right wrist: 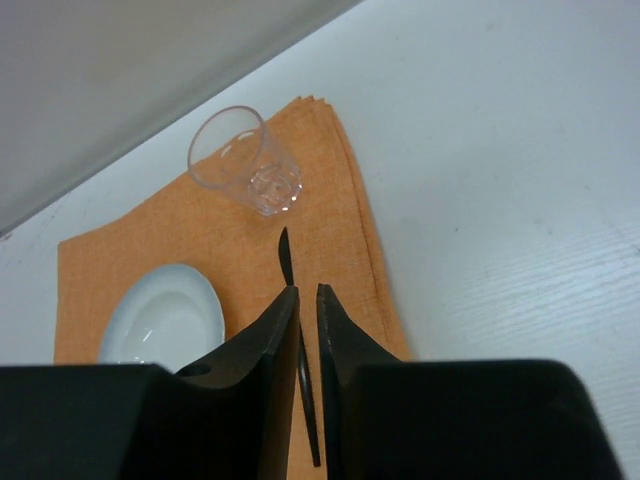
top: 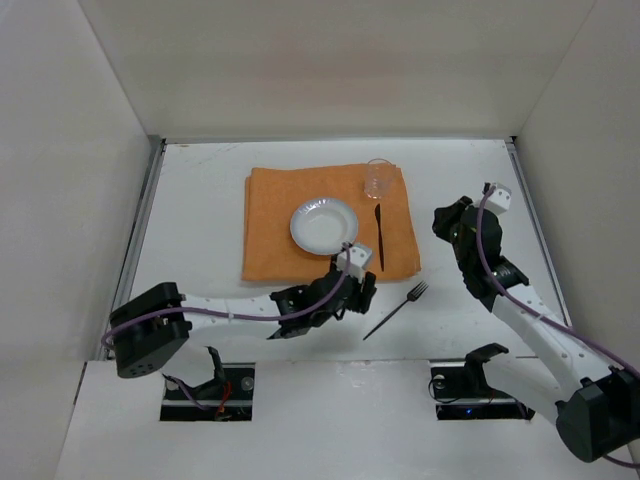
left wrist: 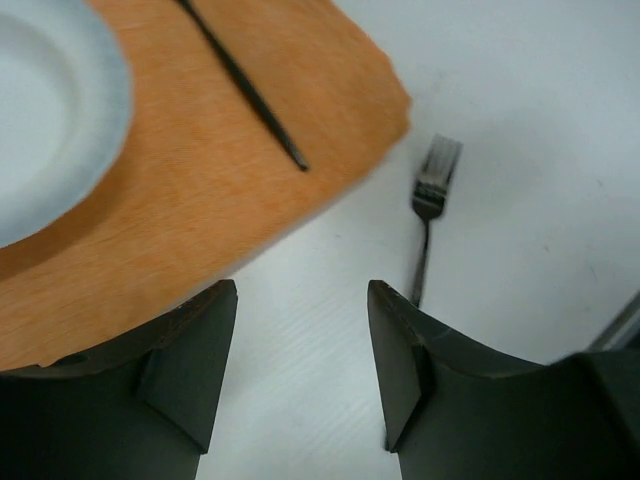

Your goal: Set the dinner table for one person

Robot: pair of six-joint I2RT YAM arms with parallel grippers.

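Left jaws apart over matte white desk (left wrist: pixel 520 100), woven cloth (left wrist: pixel 200 190) edge leftward, slim fork (left wrist: pixel 431 195) ahead; right jaws almost together.

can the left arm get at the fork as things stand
Probably yes. The left claw is open, and the fork lies on bare table just ahead of it, with nothing between.

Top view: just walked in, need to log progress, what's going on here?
Two arms are setting a place on the dinner table. The plate, knife and clear cup sit on the orange placemat; the fork lies on bare tabletop off its near right corner. The left gripper, open and empty, is beside that corner near the fork. The right gripper, nearly shut and empty, is right of the mat.
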